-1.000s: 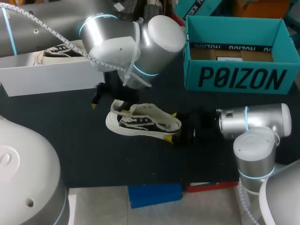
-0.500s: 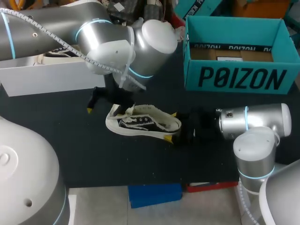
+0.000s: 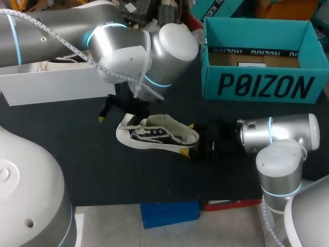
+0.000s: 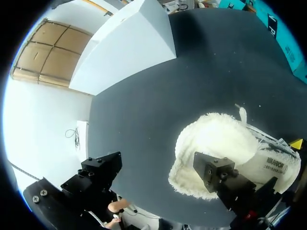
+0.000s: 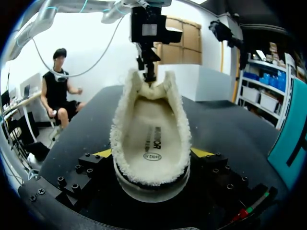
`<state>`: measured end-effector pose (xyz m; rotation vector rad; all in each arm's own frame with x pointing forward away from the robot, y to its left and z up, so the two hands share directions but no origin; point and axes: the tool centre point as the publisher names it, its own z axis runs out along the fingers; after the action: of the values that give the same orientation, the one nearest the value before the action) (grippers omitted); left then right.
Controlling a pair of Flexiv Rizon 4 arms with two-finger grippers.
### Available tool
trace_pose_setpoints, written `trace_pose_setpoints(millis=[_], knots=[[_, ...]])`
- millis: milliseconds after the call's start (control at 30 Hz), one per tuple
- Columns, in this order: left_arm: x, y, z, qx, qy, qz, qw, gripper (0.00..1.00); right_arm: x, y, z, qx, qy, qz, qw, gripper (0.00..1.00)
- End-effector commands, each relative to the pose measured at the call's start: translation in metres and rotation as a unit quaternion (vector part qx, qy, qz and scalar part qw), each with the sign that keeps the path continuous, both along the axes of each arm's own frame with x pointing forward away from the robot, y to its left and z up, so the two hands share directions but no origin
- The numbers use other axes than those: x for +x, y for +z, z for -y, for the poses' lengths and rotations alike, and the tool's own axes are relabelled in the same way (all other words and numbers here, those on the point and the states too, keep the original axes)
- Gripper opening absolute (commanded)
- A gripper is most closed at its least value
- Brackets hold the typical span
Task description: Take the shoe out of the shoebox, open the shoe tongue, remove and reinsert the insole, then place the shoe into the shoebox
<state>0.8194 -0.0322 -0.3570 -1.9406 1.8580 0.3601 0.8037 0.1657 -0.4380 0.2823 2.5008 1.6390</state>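
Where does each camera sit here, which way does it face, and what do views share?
Head view: fixed above and behind, looking down on the black table; silver left arm and right arm enter from the sides.
Left wrist view: on the left wrist, looking down at the cream fleece-lined shoe; the open left gripper shows.
Right wrist view: on the right wrist, looking along the shoe from its heel, which the right gripper clamps.
Shared: both wrist views see the shoe, from opposite ends.
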Motion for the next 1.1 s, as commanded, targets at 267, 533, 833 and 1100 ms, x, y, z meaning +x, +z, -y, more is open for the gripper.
trace_pose_setpoints(millis=[267, 533, 833, 1100], knots=[[-0.011, 0.068, 0.035, -0.165, -0.248, 0.004, 0.955, 0.0, 0.0, -0.002, -0.001, 0.0, -0.001, 0.0, 1.0, 0.0], [-0.013, 0.077, 0.081, -0.288, -0.534, -0.076, 0.791, 0.0, 0.0, -0.002, -0.001, 0.0, -0.001, 0.0, 1.0, 0.0], [0.005, 0.074, 0.107, -0.298, -0.517, -0.09, 0.797, 0.0, 0.0, -0.002, -0.001, 0.0, -0.001, 0.0, 1.0, 0.0], [0.005, 0.074, 0.107, -0.298, -0.517, -0.09, 0.797, 0.0, 0.0, -0.002, -0.001, 0.0, -0.001, 0.0, 1.0, 0.0]])
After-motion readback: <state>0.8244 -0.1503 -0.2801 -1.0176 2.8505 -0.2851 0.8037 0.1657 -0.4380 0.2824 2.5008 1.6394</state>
